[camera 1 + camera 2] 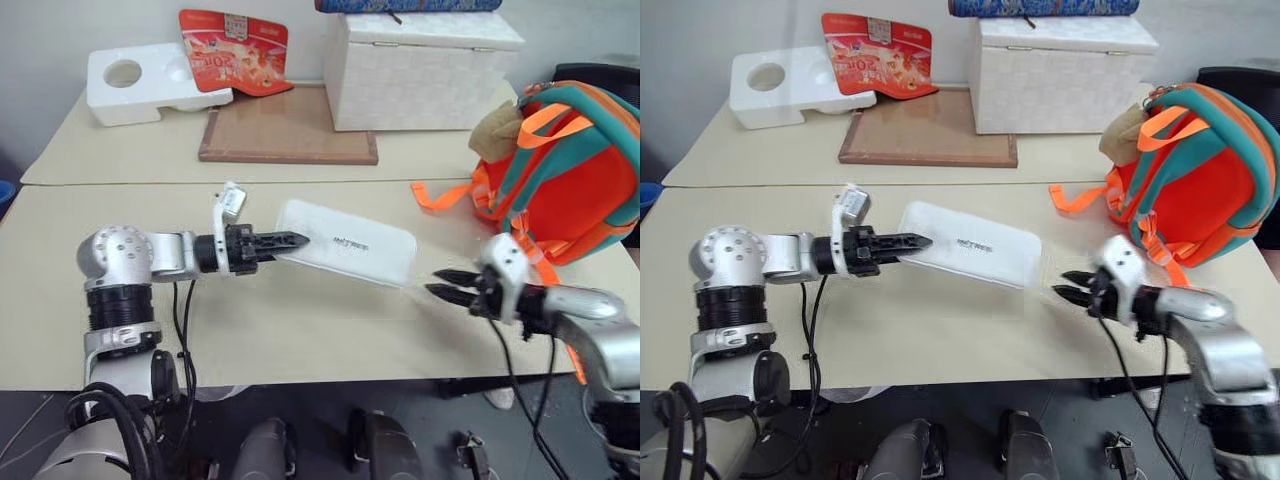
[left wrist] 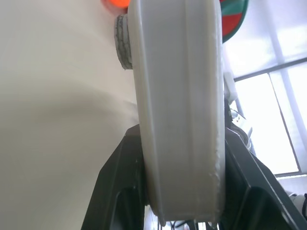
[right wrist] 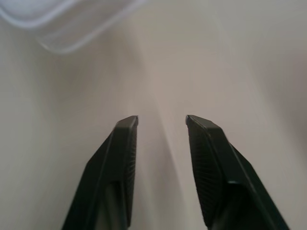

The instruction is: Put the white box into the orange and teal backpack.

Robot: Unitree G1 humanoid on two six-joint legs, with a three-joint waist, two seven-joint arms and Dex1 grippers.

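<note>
Left gripper (image 1: 296, 240) pinching one short end of white box (image 1: 350, 243), small dark lettering on its lid unreadable, above table (image 1: 300, 330) middle. Right gripper (image 1: 437, 283) spread, empty, near front right edge. Orange and teal backpack (image 1: 585, 180) at right edge.

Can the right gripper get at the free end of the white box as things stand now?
Probably yes. The right gripper is open and points at the near end of the white box, which the left gripper holds by its other end. Only bare table lies between.
</note>
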